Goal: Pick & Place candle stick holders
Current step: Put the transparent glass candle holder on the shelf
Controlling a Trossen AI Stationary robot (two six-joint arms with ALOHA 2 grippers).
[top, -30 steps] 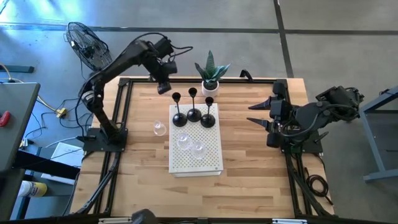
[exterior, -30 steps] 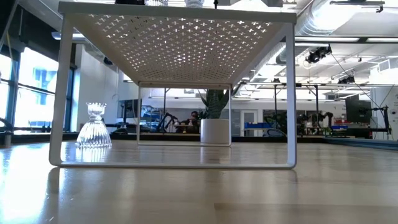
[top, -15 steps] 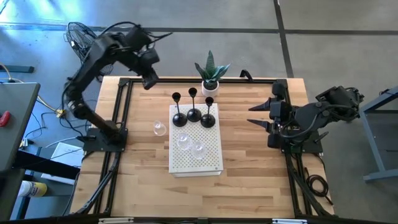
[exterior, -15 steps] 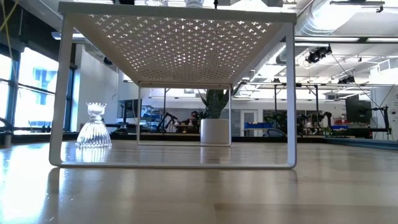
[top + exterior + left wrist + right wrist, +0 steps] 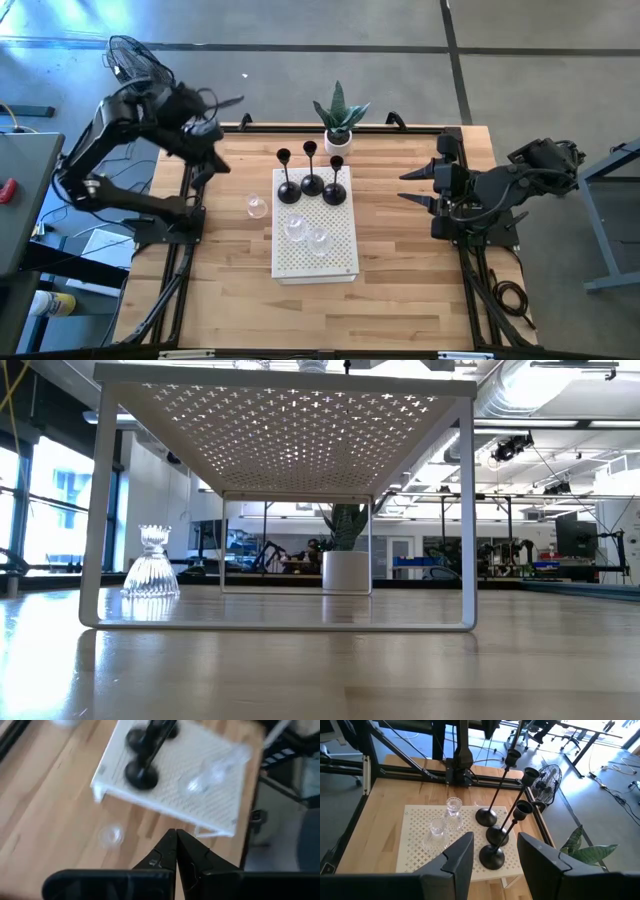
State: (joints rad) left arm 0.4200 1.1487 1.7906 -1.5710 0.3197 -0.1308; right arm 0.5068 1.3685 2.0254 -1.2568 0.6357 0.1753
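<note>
You've got 3 black holders (image 5: 311,183) and 2 glass holders (image 5: 305,230) on the white rack (image 5: 335,258), 1 glass holder (image 5: 257,207) on table (image 5: 400,290). Left gripper (image 5: 176,851) closed, empty; right gripper (image 5: 495,851) open, parked at the right edge.

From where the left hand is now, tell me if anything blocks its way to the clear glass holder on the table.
Nothing visible does. The left hand, shut, is over the table's left edge, and only bare wood lies between it and the clear glass holder. The white perforated stand sits beyond the holder, not between them.
</note>
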